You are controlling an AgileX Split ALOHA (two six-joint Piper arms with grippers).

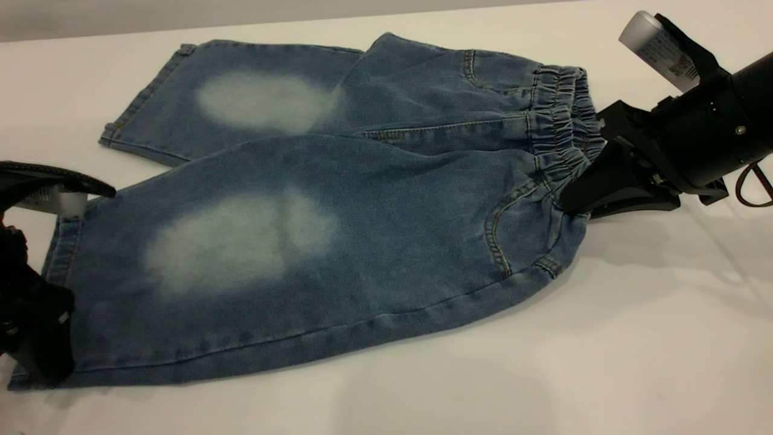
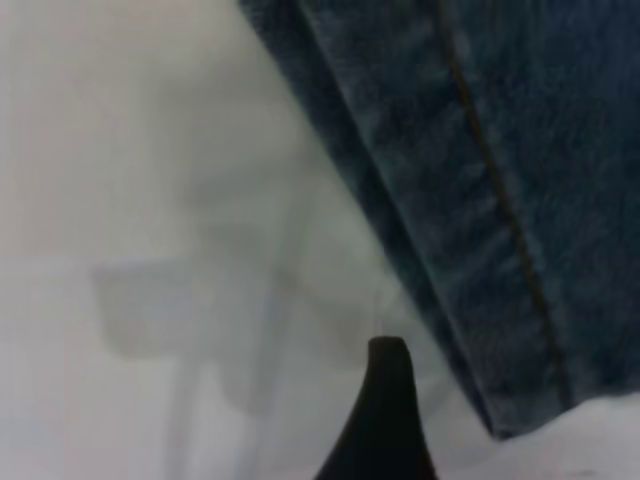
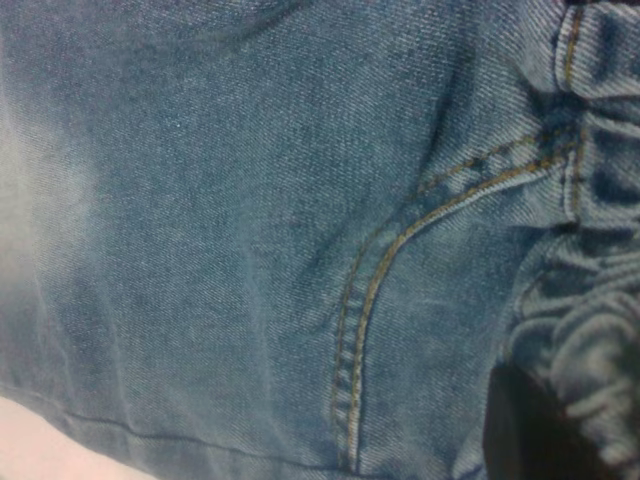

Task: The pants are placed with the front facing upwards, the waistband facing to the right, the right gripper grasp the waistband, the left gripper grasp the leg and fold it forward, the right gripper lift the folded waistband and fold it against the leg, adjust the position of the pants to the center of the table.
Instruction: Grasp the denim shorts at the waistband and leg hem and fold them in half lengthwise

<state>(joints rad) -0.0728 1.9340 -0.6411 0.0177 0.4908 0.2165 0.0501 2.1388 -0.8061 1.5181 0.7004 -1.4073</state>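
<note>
Pants [image 1: 338, 241] flat on worktop [image 1: 604, 362], waistband [image 1: 561, 130] rightward. Right hand [image 1: 574, 196] at waistband's near end, clamped on the gathers. Left hand [image 1: 36, 302] at near leg hem; open, not gripping.

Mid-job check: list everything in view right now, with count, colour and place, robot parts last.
pants: one, blue denim with pale faded ovals, spread flat across the table, legs pointing left.
waistband: one, blue gathered denim, at the pants' right end.
table: one, white, under everything.
right gripper: one, black, at the near end of the waistband, touching the denim.
left gripper: one, black, at the near leg's hem, left edge of the exterior view.
</note>
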